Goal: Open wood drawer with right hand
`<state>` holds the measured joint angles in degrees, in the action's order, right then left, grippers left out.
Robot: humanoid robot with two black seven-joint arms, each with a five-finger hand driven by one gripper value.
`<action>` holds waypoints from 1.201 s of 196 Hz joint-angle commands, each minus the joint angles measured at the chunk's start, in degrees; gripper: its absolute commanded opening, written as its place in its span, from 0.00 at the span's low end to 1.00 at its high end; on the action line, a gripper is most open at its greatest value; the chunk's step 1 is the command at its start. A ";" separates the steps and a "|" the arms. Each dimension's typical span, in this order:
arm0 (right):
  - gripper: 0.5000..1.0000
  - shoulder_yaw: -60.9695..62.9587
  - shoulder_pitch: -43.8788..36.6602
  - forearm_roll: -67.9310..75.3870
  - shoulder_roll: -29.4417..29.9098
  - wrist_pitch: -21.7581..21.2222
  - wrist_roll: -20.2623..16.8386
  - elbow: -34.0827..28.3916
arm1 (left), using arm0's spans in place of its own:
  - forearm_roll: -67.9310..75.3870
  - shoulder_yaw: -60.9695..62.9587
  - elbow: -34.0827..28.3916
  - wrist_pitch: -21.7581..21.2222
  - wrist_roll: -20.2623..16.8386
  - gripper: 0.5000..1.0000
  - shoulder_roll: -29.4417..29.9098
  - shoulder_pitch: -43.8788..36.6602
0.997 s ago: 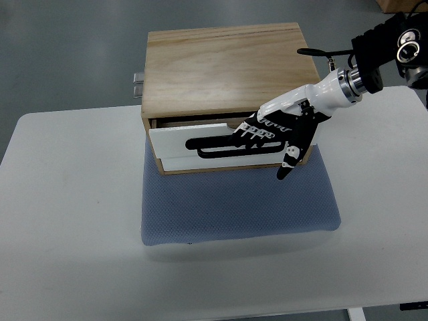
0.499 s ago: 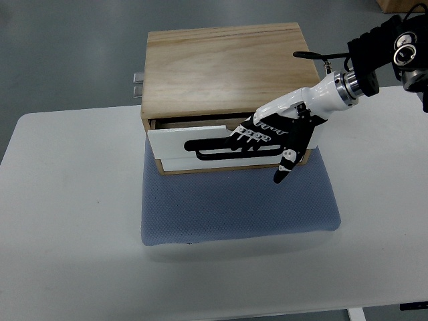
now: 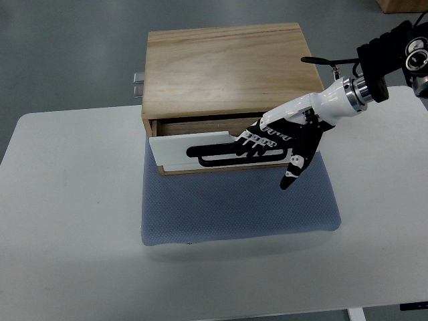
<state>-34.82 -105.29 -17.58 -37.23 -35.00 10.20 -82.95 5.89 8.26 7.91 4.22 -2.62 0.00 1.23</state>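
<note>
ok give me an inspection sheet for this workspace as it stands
surface: white table with a blue-grey mat lying on it, under the box's front edge
job's things: wooden box at the table's far edge; its white-fronted drawer is pulled out a little, dark gap above the front
clutter: nothing seen
hands: right hand reaches in from the right, fingers laid along the drawer's black handle slot, thumb pointing down towards the mat; left hand not in view
cables: thin black cable looping by the right wrist
surroundings: grey floor; small metal fitting on the box's left side
</note>
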 commanded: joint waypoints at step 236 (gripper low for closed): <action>0.91 13.73 -0.26 0.52 -11.63 0.00 0.08 -3.88 | 0.00 0.00 0.00 0.00 -0.02 1.00 0.00 0.00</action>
<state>-25.84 -105.72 -17.37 -46.90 -35.01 10.24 -87.86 5.89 8.26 7.91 4.22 -2.64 0.00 1.23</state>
